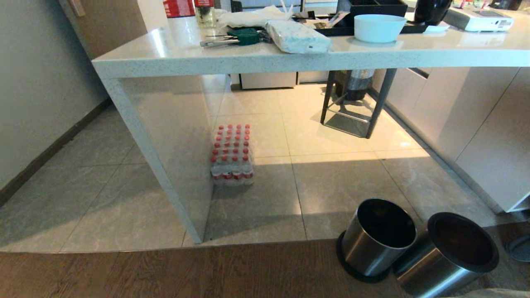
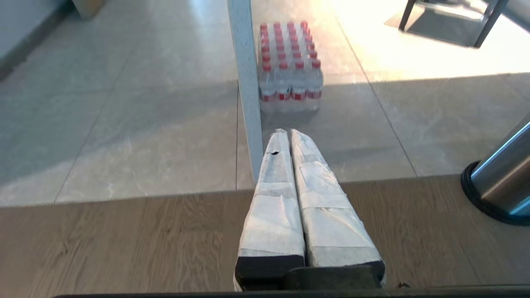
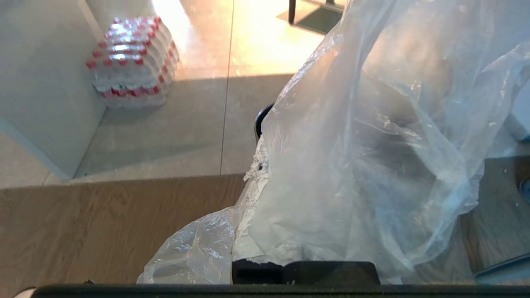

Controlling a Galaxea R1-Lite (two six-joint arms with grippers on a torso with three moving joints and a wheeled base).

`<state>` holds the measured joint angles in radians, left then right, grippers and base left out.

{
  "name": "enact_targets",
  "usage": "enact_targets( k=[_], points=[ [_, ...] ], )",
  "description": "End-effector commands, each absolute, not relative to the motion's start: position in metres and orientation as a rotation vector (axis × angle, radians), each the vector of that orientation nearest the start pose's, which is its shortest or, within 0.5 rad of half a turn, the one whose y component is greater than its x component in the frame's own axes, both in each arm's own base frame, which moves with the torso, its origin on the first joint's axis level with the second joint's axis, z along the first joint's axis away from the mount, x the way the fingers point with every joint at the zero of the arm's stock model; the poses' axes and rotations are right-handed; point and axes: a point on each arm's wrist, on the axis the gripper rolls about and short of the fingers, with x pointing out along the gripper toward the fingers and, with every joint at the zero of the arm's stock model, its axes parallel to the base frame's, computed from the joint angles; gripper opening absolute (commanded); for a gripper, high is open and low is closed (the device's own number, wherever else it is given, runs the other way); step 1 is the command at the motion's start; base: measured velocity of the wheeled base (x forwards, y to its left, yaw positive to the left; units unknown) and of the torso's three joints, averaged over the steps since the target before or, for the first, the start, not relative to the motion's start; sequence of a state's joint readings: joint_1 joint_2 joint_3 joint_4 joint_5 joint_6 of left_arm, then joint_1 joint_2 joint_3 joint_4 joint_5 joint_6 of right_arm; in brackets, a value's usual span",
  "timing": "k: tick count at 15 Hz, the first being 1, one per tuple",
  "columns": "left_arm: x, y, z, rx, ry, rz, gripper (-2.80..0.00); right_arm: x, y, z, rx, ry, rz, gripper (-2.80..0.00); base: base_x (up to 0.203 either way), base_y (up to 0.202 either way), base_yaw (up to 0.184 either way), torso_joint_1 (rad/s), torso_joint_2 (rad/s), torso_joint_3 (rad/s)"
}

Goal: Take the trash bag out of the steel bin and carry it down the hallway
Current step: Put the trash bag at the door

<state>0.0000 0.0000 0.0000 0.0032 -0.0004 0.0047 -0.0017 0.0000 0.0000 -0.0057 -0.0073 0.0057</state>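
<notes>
The trash bag (image 3: 364,157), clear and crinkly, drapes over my right gripper (image 3: 269,165) and fills most of the right wrist view. The gripper is shut on it, and only one white-wrapped fingertip (image 3: 257,167) shows at the bag's edge. Two steel bins stand side by side on the wood floor at the lower right of the head view, one with a black base (image 1: 379,236) and one with a black rim (image 1: 453,254). Both are dark inside. My left gripper (image 2: 286,133) is shut and empty, well above the wood floor. Neither arm shows in the head view. The hallway is out of view.
A white stone counter (image 1: 256,58) with a slab leg (image 1: 174,157) stands ahead, cluttered on top. A shrink-wrapped pack of red-capped bottles (image 1: 232,153) sits on the tiles beside the leg. A dark stool frame (image 1: 356,103) and white cabinets (image 1: 488,136) lie to the right.
</notes>
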Motion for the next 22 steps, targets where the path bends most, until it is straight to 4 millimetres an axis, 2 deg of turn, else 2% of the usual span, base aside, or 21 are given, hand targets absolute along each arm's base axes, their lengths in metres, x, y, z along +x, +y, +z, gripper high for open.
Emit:
enact_targets(
  k=[1, 15, 22],
  points=[
    [-0.0228, 0.0, 0.0752, 0.005, 0.003, 0.0, -2.8, -0.0226, -0.0001, 0.0757, 0.003, -0.003, -0.009, -2.8, 0.0, 0.0, 0.0, 0.003, 0.0, 0.168],
    [-0.0228, 0.0, 0.0752, 0.002, 0.003, 0.0, -2.8, -0.0226, -0.0001, 0.0757, 0.006, -0.003, -0.009, -2.8, 0.0, 0.0, 0.0, 0.001, 0.0, 0.016],
    [-0.0228, 0.0, 0.0752, 0.002, 0.003, 0.0, -2.8, -0.0226, -0.0001, 0.0757, 0.006, -0.003, -0.009, -2.8, 0.0, 0.161, -0.003, 0.004, 0.0, 0.004]
  ],
)
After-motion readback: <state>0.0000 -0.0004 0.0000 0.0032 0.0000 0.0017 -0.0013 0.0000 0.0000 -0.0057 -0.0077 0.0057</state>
